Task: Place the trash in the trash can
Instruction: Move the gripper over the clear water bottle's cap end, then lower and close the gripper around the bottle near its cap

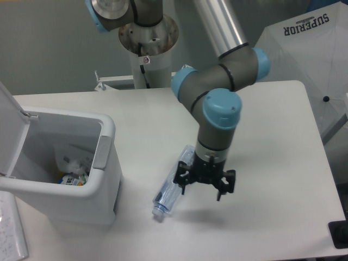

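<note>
The step in hand looks like the approach to the bottle (173, 187), which lies flat on the tabletop (272, 136) with its capped end toward 7 o'clock and its base toward 1 o'clock. The claw (204, 185) hangs low with its fingers spread wide and nothing between them, its left finger overlapping the right edge of the bottle's middle. It sits off to the 3 o'clock side of the bottle's middle.

To do this well, I judge the claw should shift toward 9 o'clock until it straddles the bottle's mid-length, with the fingers set across the narrow width, not along it. Crushed clear plastic will likely give and slip, so closing slowly seems wise.

The trash can (106, 163) stands at 9 o'clock from the bottle, lid (10, 128) raised.

Counted: one bottle on the tabletop, one trash can, one claw. Inside the trash can I see one crumpled clear piece (76, 163) and one blue-and-yellow packet (69, 179).
</note>
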Action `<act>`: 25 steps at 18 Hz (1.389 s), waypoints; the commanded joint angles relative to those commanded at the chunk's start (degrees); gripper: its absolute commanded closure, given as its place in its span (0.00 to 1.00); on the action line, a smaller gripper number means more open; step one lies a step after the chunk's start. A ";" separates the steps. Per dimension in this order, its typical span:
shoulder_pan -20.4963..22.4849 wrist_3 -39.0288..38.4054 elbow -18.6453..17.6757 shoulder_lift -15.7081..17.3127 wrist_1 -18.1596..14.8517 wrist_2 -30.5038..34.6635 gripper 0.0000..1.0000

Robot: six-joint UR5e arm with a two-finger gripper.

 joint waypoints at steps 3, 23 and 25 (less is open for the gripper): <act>-1.59 0.00 -1.75 0.35 0.44 1.51 0.00; -5.28 -2.64 -0.53 -4.40 4.31 1.16 0.00; -5.63 -2.55 -0.70 -5.09 4.31 1.16 0.00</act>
